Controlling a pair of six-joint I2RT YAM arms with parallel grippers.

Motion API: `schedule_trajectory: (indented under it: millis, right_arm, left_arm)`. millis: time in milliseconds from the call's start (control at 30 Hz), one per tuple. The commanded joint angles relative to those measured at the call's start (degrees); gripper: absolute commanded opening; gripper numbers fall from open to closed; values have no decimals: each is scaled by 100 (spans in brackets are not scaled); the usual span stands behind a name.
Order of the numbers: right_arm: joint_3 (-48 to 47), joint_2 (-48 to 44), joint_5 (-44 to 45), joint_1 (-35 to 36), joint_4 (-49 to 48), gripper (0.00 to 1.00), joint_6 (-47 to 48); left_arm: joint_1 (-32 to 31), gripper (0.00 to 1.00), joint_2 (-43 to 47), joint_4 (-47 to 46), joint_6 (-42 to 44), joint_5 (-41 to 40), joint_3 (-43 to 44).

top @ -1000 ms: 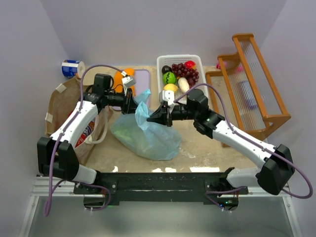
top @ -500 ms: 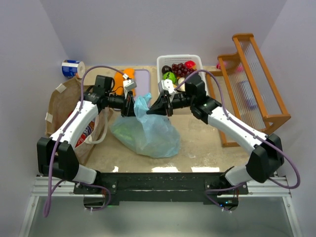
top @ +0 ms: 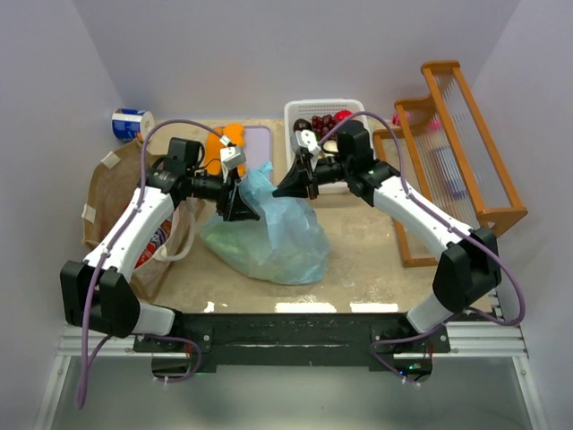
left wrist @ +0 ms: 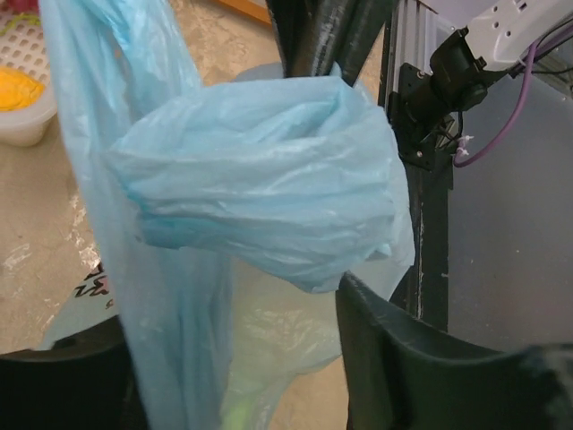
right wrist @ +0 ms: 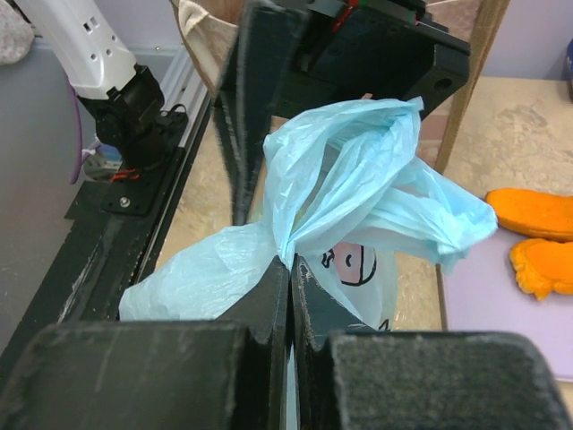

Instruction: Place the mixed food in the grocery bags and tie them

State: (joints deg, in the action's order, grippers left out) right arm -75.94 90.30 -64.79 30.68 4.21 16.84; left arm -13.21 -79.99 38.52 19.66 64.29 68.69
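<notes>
**Top view, read left to right.** A blue-and-white roll [top: 132, 123] stood at the far left corner of the table [top: 376, 260]. The white-handled brown paper bag [top: 112, 188] stood open along the left edge, beside the left arm. Behind that arm, 2 orange slabs [top: 224, 139] rested by a lilac board [top: 260, 143].

The left gripper [top: 240, 204] was at the left flank of the light-blue plastic bag [top: 269, 242]. In the left wrist view its jaws stood well apart. A strip of bag film hung between them, not pinched, so this gripper held nothing.

The light-blue bag sat on the table at the centre, between the 2 grippers, with its top drawn upward. A greenish tint showed faintly through its lower film.

The right gripper [top: 279, 190] met the bag's top from the right. In the right wrist view its 2 fingers were pressed together on a twisted fold of the film.

Behind it stood the white slotted basket [top: 322, 103]. Mixed food lay there, with purple grapes [top: 328, 121] and a yellow piece [left wrist: 18, 90] visible. A wooden rack [top: 466, 152] occupied the right edge.
</notes>
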Motion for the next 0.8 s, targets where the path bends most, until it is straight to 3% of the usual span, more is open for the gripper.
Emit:
schedule_trajectory:
  millis: [0,267,767]
  right_arm:
    - [-430,154,-218,-53,325,0,240]
    - [-878,426,-157,-53,1160,0,750]
    - [-1581,883,19,-18,2311,0,1409]
  left_arm:
    - [-23,67,264,50,205,75,198]
    - [-23,75,115,24,196,496,365]
    - [-23,70,-281,-248,-41,857,409]
